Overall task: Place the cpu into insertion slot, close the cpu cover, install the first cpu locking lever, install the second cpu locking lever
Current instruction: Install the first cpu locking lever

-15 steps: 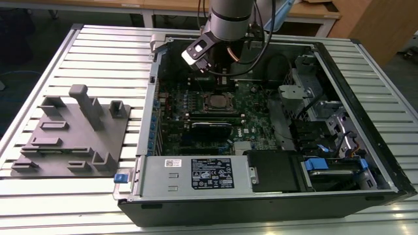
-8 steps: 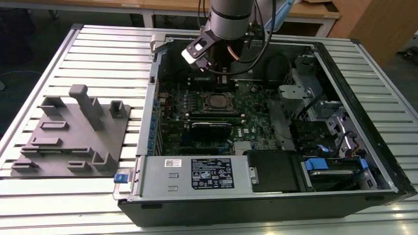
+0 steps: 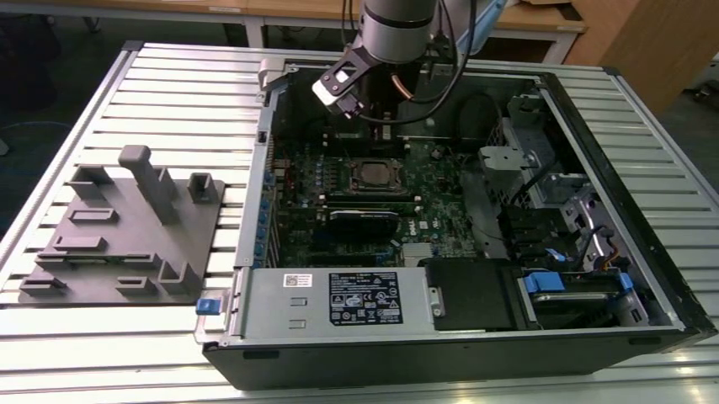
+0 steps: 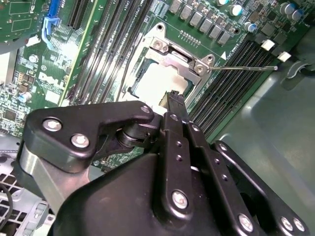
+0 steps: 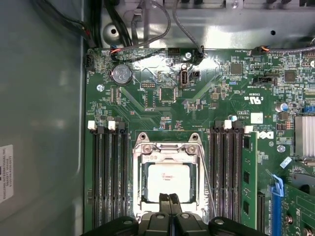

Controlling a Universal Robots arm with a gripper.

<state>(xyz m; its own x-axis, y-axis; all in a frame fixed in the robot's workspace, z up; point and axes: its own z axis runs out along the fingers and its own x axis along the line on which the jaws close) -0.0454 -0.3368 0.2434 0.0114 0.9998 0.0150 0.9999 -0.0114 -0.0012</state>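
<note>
Hovering empty and pinched shut, the gripper (image 5: 170,196) tops the closed cpu cover (image 5: 167,149); the loose locking lever (image 5: 205,182) wants latching, I'd say.

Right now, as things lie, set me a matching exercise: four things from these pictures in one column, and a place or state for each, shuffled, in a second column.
Things
1. chip
2. gripper
3. grey holder block
4. round battery

Places or states
a. on the slatted table, at the exterior view's left of the computer case
b. lying inside the metal frame
c. fingers shut, tips by the chip's edge
d. on the green board, apart from the frame

Pairs: 1-b, 2-c, 3-a, 4-d
</note>
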